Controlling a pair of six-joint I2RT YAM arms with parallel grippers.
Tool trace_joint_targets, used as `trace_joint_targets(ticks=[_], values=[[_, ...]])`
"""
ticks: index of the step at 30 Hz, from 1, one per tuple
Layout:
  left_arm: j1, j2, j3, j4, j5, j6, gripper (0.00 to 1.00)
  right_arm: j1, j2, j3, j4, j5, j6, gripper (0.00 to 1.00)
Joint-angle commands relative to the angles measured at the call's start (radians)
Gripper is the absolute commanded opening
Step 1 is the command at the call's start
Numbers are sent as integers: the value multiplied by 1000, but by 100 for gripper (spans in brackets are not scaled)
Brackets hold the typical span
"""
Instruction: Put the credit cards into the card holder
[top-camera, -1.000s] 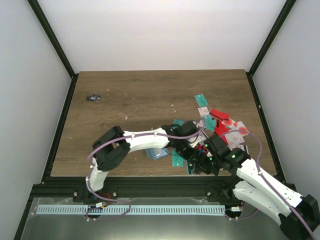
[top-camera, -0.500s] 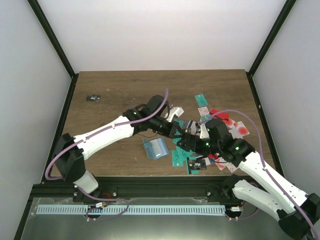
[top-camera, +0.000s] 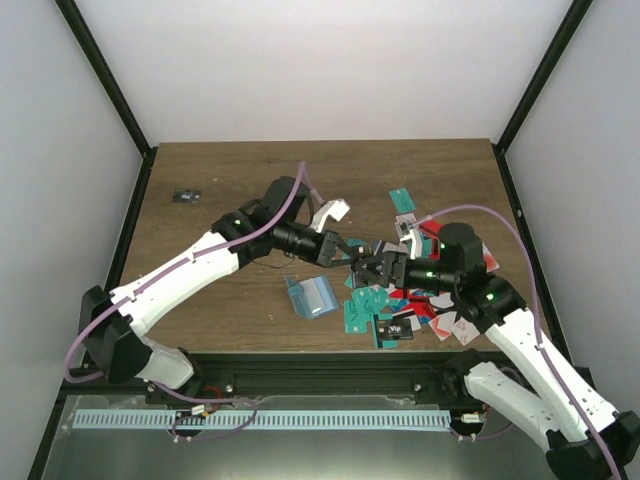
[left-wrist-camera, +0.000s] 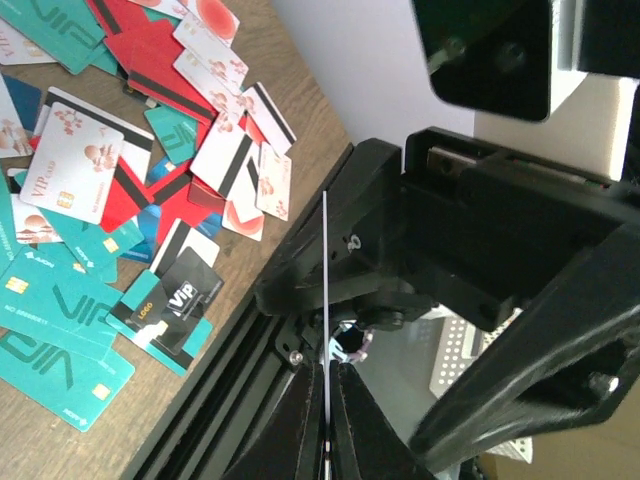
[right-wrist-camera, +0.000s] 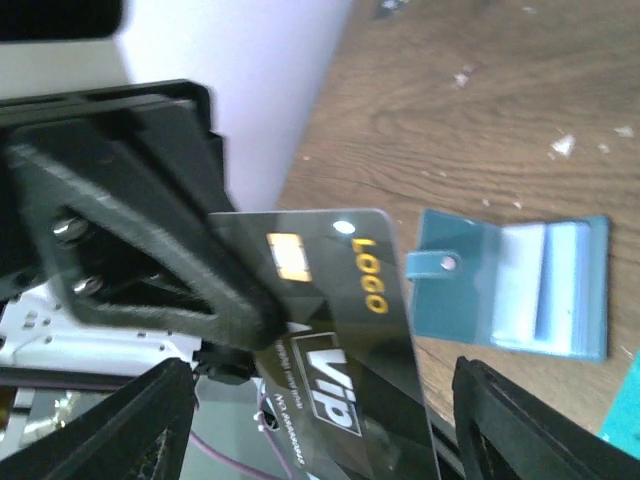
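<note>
While left claw (top-camera: 350, 256) clenched a black card (right-wrist-camera: 338, 330), right claw (top-camera: 373, 269) gaped.
Card holder (top-camera: 312, 296) lay open nearby.

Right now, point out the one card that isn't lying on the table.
The black VIP card pinched in the left gripper, held aloft; the other cards lie flat on the table.

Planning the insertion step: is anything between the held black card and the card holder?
Nothing visible does. The left tool grips the card in the air; the open holder lies uncovered on the table.
</note>
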Motion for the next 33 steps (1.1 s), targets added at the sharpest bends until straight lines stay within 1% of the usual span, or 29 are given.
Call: trace_joint_targets(ticks=[1, 3, 6, 12, 14, 16, 17, 19, 20, 22, 25, 29, 33], values=[[11, -31, 5, -9, 81, 6, 4, -52, -44, -38, 162, -224, 24, 66], [11, -33, 15, -14, 91, 9, 4, -58, -45, -54, 230, -281, 52, 57], [11, -35, 24, -14, 101, 11, 4, -59, -36, -57, 288, -326, 76, 45], [14, -42, 28, -14, 100, 6, 4, -60, -22, -62, 345, -361, 110, 8], [15, -48, 23, -10, 94, 0, 4, -60, -20, -63, 352, -361, 116, 1], [15, -58, 14, -3, 85, -11, 5, -60, -20, -64, 352, -357, 121, 1], [16, -65, 7, 6, 77, -19, 9, -60, -19, -62, 351, -354, 122, 1], [15, -84, -18, 32, 59, -49, 27, -60, -19, -60, 353, -348, 127, 1], [16, -99, -37, 55, 57, -66, 33, -60, -18, -63, 362, -348, 133, 1], [16, -133, -85, 111, 59, -104, 40, -60, -16, -68, 392, -354, 151, 1], [17, -183, -156, 192, 74, -154, 40, -60, -6, -64, 432, -362, 175, 1], [17, -226, -220, 271, 102, -208, 38, -60, 13, -61, 487, -385, 215, 1], [16, -241, -253, 345, 117, -243, 33, -60, 26, -64, 531, -417, 236, 1]])
